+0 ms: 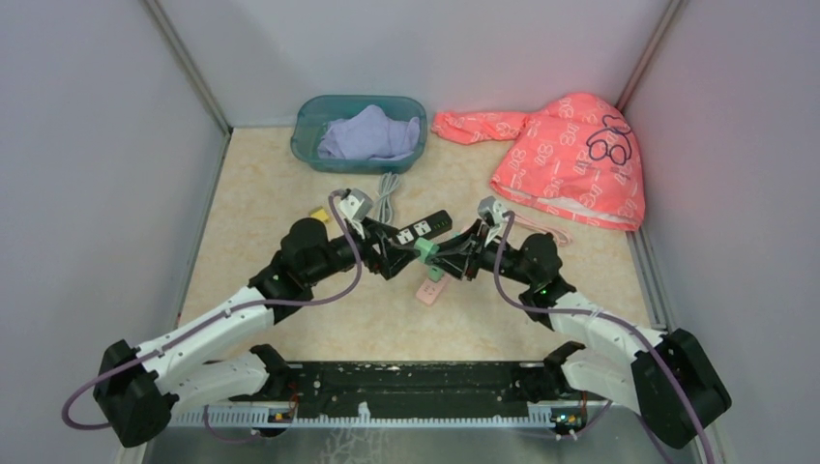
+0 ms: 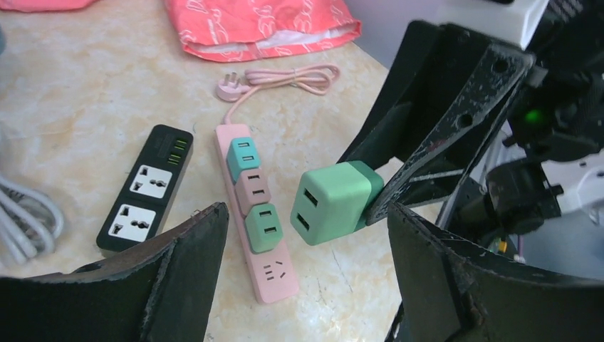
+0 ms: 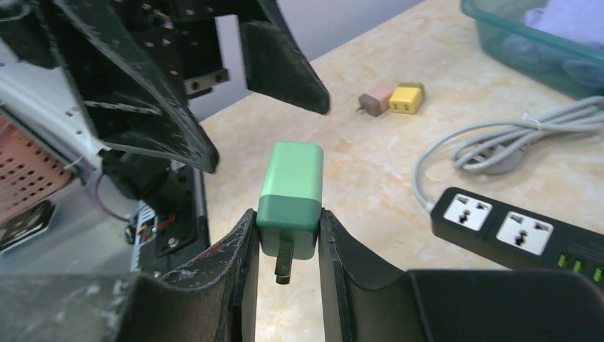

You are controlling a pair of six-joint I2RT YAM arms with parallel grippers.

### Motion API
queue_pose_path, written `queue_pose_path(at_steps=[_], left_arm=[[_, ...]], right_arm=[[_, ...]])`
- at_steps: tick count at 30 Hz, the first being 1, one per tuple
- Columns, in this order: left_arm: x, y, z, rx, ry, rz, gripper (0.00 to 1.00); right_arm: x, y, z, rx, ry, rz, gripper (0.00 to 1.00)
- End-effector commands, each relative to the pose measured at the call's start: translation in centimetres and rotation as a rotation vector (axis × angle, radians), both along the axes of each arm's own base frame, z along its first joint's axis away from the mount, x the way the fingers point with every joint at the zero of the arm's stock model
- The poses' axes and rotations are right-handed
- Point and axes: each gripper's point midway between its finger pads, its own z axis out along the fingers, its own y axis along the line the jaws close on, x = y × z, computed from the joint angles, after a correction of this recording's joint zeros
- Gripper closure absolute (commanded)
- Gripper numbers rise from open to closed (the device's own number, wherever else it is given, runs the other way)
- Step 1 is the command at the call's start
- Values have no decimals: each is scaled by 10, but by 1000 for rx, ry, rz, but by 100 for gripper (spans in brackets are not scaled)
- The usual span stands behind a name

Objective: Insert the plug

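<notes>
Right wrist shows the right fingers (image 3: 238, 281) clamped on the green plug (image 3: 290, 187) at its pronged end, above the desk (image 3: 377, 160). The left fingers (image 2: 178, 274) gape wide, empty. Square the prongs over the pink power strip's (image 2: 276, 278) free socket before pressing down.

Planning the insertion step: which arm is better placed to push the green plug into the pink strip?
Left, probably. The right gripper is shut on the green plug, its prong pointing back between the fingers; the left gripper stands open and empty beside it.
</notes>
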Motion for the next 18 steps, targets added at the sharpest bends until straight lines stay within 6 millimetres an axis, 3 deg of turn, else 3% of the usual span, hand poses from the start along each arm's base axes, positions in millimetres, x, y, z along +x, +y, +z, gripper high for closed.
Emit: queue_pose_path(at_steps=[1,18], left_arm=[[-18,-13,15,0,-71,-208,15],[-47,-15,12,-54,-38,-488,32]], right_arm=[[-23,4,40,27,-125,185,100],[-38,8,54,77,-137,284,100]])
